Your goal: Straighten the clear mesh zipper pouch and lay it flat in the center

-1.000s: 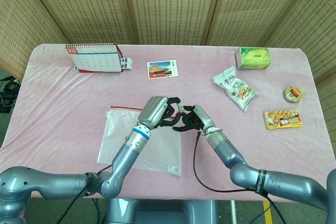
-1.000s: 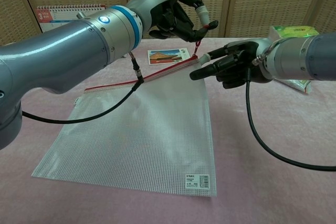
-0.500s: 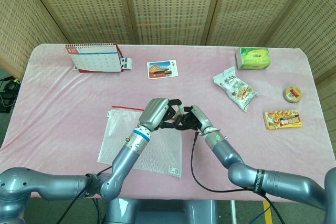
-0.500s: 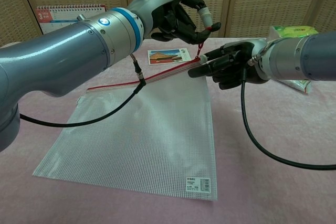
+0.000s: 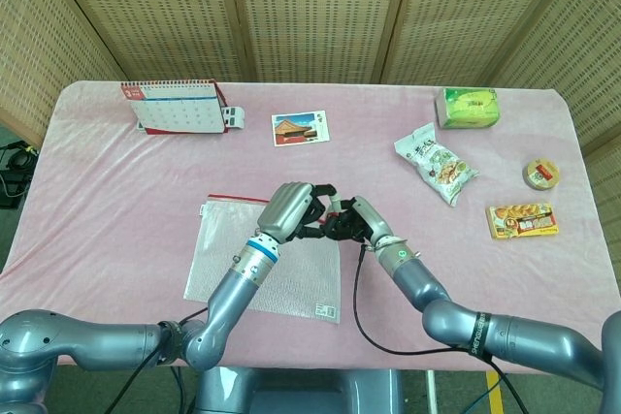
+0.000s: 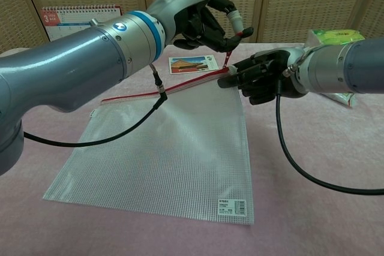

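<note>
The clear mesh pouch (image 6: pixel 162 148) lies on the pink tablecloth (image 5: pixel 116 191) a little left of the table's middle, most of it flat, with its red zipper edge (image 6: pixel 156 91) lifted off the cloth at the far right corner. The left hand (image 6: pixel 201 19) hangs above that corner and pinches the small red zipper pull (image 6: pixel 240 32) between thumb and a fingertip, its other fingers curled in. The right hand (image 6: pixel 261 76) sits just beside it, dark fingers reaching to the raised corner of the pouch; it grips the zipper edge. In the head view the two hands meet over the pouch's upper right corner. Farther back stand a desk calendar (image 5: pixel 175 105) and a postcard (image 5: pixel 300 128); to the right lie a green packet (image 5: pixel 468 108), a snack bag (image 5: pixel 436 162), a small round tin (image 5: pixel 540 175) and an orange packet (image 5: pixel 522 220).
</note>
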You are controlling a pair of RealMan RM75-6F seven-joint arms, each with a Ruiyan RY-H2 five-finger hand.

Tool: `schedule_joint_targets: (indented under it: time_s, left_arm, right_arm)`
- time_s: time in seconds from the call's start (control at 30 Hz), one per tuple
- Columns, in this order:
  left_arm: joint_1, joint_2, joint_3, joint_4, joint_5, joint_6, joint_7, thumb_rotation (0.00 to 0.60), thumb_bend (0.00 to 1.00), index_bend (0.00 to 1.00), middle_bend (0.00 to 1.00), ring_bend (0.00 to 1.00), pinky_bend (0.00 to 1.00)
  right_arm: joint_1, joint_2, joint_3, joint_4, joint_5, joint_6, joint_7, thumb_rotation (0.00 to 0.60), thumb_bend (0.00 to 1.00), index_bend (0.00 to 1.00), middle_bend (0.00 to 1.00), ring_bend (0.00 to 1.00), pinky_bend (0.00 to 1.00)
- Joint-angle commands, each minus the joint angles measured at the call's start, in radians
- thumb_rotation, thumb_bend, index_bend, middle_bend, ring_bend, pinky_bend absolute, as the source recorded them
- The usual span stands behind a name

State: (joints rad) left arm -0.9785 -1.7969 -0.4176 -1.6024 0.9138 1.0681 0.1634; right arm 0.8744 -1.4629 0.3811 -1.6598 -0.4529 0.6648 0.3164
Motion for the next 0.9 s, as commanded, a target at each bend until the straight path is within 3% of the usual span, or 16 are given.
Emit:
schedule_joint_targets:
  time_s: [0.03,0.43,0.9]
  left_arm:
    - [0.005,0.004,-0.001,0.012,-0.009,-0.006,-0.007,0.600,0.66,0.86,1.00,0.93,1.00]
    - [0.035,0.048,0.001,0.069,-0.043,-0.050,-0.043,0.600,0.67,0.87,1.00,0.93,1.00]
    - [0.034,0.106,0.016,0.122,-0.109,-0.111,-0.003,0.600,0.67,0.87,1.00,0.93,1.00]
  right_arm:
    - [-0.019,0.005,0.008,-0.010,-0.039,-0.011,0.015,0.600,0.73,0.75,0.96,0.98,1.00]
    - [-0.103,0.044,0.063,-0.040,-0.160,-0.071,0.127,0.600,0.78,0.76,0.97,0.98,1.00]
    - [-0.158,0.070,0.139,-0.053,-0.260,-0.127,0.255,0.600,0.78,0.77,0.97,0.98,1.00]
